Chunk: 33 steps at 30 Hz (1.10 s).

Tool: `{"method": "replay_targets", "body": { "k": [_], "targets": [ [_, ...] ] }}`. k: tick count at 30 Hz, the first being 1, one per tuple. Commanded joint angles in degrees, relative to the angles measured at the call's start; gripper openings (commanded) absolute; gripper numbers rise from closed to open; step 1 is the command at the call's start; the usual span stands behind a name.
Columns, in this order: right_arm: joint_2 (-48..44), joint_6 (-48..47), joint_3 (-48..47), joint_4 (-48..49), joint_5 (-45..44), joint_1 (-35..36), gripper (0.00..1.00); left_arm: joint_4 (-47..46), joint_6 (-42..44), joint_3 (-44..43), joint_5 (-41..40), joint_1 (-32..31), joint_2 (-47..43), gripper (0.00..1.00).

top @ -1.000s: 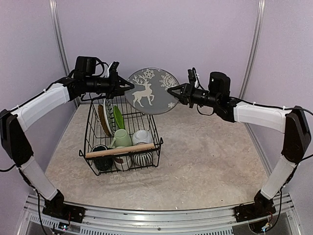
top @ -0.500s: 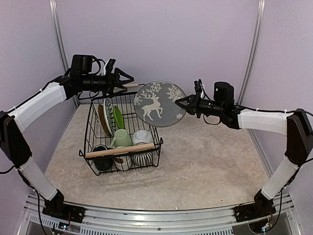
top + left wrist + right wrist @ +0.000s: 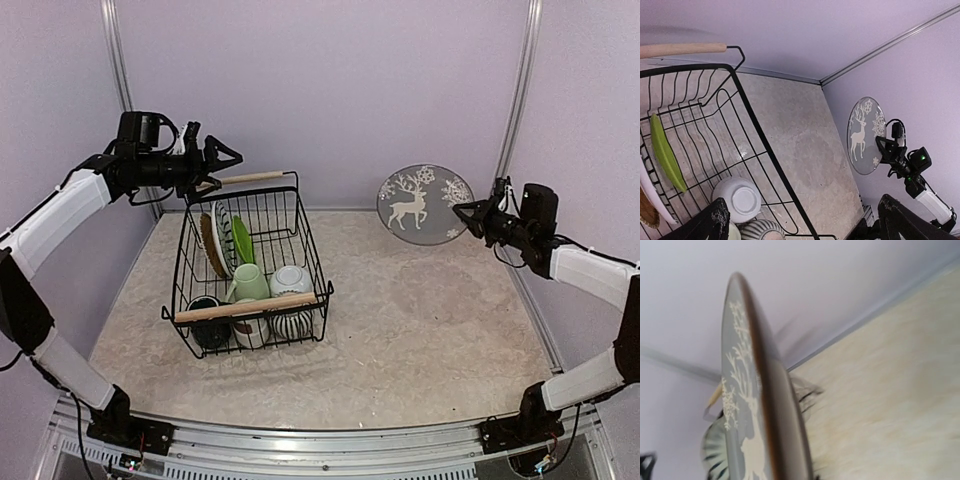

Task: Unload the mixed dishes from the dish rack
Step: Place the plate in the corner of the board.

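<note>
The dish rack point(image 3: 312, 262), a black wire basket with wooden handles, stands left of centre. In it are a striped plate point(image 3: 222, 232), a lime-green plate point(image 3: 243, 240) point(image 3: 664, 154), a pale green mug point(image 3: 251, 282), a white bowl point(image 3: 291, 279) point(image 3: 737, 197), a dark teal mug point(image 3: 206, 311) and a striped mug point(image 3: 292, 323). My left gripper point(image 3: 228, 168) point(image 3: 807, 225) hangs open and empty above the rack's back handle point(image 3: 250, 178). At the right, my right gripper point(image 3: 462, 213) is shut on the rim of a grey reindeer plate point(image 3: 422, 203) point(image 3: 865, 135) point(image 3: 757, 390), held upright above the table.
A brown plate point(image 3: 206, 243) stands at the rack's left side. Purple walls close off the back and both sides. The beige table point(image 3: 420, 320) stretches right of the rack. The right arm point(image 3: 912, 167) shows far off in the left wrist view.
My left gripper let go of the reindeer plate, opened wide and drew back to the left. My right gripper carried the plate away to the right.
</note>
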<state>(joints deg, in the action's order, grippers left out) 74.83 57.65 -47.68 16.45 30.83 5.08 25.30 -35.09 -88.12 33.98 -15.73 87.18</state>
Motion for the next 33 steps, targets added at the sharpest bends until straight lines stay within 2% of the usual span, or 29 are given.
{"method": "replay_targets", "body": {
  "k": [1, 6, 12, 26, 33],
  "targets": [
    [0.1, -1.7, 2.5, 1.5, 2.1, -7.0, 0.0, 8.0, 3.6, -0.2, -8.4, 2.0, -2.4, 0.99],
    [6.6, -1.6, 2.2, 4.5, 5.1, -13.0, 0.0, 12.1, 4.6, -2.0, -10.8, 3.1, -1.9, 0.99],
    [15.4, -2.7, -2.3, 5.0, 5.7, -16.4, 0.0, 14.0, 6.0, -2.1, -12.5, 3.3, -1.8, 0.99],
    [34.4, -3.1, -12.6, 8.0, 5.4, -19.0, 0.0, 19.8, 9.5, -4.3, -18.7, 3.3, 0.4, 0.99],
    [41.0, -2.3, -16.5, 9.6, 6.4, -19.2, 0.0, 21.4, 10.0, -5.2, -19.5, 3.3, 2.0, 0.99]
  ]
}}
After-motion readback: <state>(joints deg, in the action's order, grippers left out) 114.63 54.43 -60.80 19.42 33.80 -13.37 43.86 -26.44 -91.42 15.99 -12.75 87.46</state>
